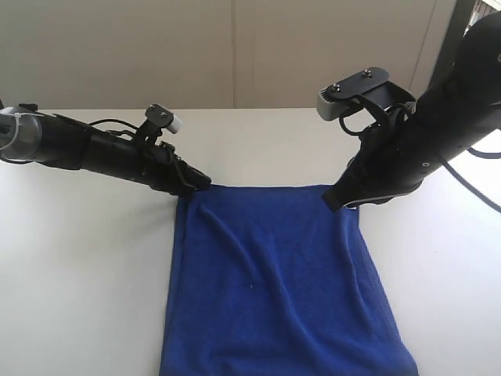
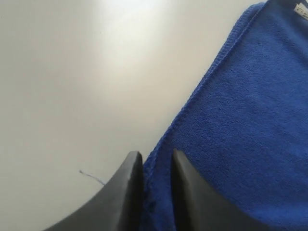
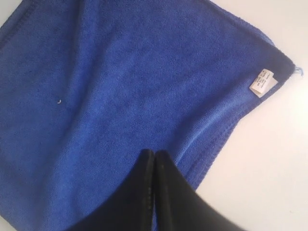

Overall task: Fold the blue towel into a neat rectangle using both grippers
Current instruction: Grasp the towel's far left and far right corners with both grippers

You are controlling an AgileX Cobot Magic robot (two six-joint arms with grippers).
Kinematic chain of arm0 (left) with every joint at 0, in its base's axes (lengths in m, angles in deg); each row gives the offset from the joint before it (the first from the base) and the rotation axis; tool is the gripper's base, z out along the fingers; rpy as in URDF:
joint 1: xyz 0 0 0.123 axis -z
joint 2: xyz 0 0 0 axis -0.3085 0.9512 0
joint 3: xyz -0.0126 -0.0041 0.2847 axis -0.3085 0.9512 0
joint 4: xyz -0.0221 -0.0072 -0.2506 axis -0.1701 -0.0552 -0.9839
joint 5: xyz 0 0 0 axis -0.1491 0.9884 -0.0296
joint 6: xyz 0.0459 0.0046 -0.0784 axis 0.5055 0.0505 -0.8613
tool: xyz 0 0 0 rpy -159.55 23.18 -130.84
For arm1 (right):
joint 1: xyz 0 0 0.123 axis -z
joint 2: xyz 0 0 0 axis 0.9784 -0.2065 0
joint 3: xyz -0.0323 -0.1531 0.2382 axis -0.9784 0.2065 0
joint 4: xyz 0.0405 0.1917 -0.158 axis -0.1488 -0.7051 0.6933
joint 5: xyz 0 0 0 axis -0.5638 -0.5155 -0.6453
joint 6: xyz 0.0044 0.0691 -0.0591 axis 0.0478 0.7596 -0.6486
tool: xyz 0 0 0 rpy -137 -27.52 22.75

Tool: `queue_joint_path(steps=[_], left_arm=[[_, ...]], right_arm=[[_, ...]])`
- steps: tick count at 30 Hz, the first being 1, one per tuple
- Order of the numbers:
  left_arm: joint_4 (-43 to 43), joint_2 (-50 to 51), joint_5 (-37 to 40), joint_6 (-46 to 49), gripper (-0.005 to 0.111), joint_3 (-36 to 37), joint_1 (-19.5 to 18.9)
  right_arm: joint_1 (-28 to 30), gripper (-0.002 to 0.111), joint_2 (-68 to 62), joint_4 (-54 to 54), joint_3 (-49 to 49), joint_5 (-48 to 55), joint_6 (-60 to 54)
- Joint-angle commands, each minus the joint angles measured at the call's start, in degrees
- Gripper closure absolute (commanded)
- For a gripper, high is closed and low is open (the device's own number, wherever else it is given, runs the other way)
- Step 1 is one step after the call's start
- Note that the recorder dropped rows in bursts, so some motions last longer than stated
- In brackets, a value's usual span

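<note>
The left claw (image 1: 205,182) is closing on a blue towel (image 1: 274,282) corner (far edge of the bench (image 1: 78,274)), the right claw is shut and empty above the towel; folding seems unstarted.

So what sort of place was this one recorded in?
Probably a robotics lab or test bench, not a home: a plain white table against a bare panelled wall, the blue towel spread on it, and the left hand and right hand of two black arms at its far corners.

Lab-like setup: bare white table (image 1: 78,274), plain beige wall (image 1: 156,47)
</note>
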Motion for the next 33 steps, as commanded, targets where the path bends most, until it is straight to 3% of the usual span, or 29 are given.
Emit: queue_joint_path(steps=[1, 4, 9, 28, 33], left_arm=[[-1.23, -0.15, 0.69, 0.29, 0.095, -0.23, 0.03], [-1.23, -0.15, 0.69, 0.29, 0.107, -0.23, 0.03], [-0.94, -1.37, 0.39, -1.97, 0.107, -0.23, 0.03], [13.81, -4.73, -5.11, -13.75, 0.107, -0.23, -0.08], [13.81, -4.73, -5.65, -13.75, 0.107, -0.23, -0.08]], right_arm=[[0.39, 0.108, 0.47, -0.34, 0.28, -0.12, -0.55], [0.39, 0.108, 0.47, -0.34, 0.28, -0.12, -0.55], [0.39, 0.108, 0.47, -0.34, 0.28, -0.12, -0.55], [0.39, 0.108, 0.47, -0.34, 0.28, 0.09, -0.44], [0.39, 0.108, 0.07, -0.34, 0.28, -5.49, -0.76]])
